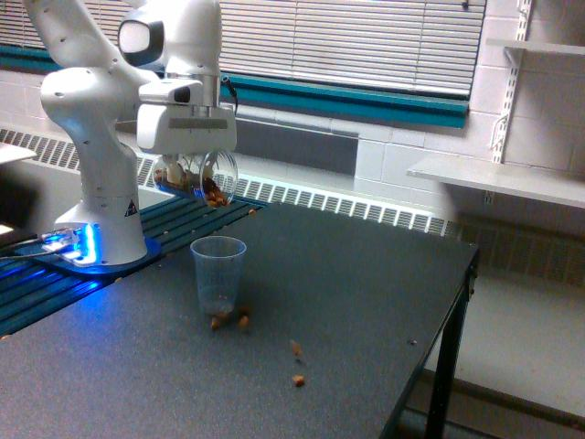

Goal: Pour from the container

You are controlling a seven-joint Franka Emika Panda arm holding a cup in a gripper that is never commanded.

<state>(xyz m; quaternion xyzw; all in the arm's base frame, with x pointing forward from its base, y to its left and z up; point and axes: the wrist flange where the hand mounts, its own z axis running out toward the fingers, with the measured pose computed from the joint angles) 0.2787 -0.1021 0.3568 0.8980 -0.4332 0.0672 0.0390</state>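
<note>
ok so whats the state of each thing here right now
gripper: shut on the container, above the table
container: tilted on its side, mouth toward the exterior view's right, some nuts inside
plastic cup: upright on the table, looks empty
spilled nuts: lying on the table by the cup's base, a few farther out
table: dark top, nuts scattered on it

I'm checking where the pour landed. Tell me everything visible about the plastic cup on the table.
The plastic cup is clear, tapered and ribbed, standing upright and open-mouthed on the dark table, below and slightly right of the tilted container in the exterior view. It looks almost empty. Two nuts lie against its base; nothing grips it.
</note>
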